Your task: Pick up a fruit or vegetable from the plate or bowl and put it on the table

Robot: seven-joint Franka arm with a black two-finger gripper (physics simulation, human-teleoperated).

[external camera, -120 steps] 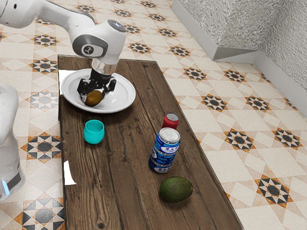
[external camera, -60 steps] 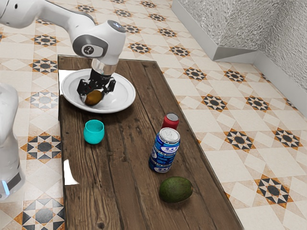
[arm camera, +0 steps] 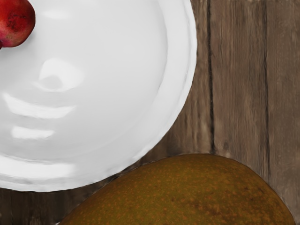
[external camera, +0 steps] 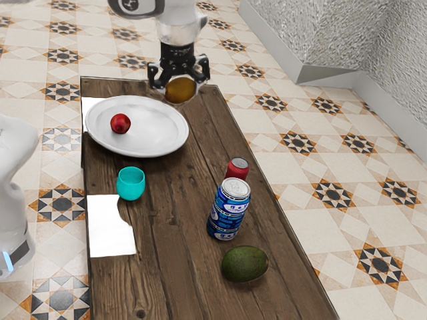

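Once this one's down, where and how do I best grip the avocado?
Across its middle, from straight above. The avocado lies on its side, longer than it is wide, so pinching its narrower width looks surest. One finger would go down on the side facing the blue can, which stands close, so I'd mind that gap.

The speckled brown, oval fruit (external camera: 180, 91) hangs in the claw (external camera: 179, 85), above the wooden table (external camera: 175, 207), outside the white plate (external camera: 152, 130).
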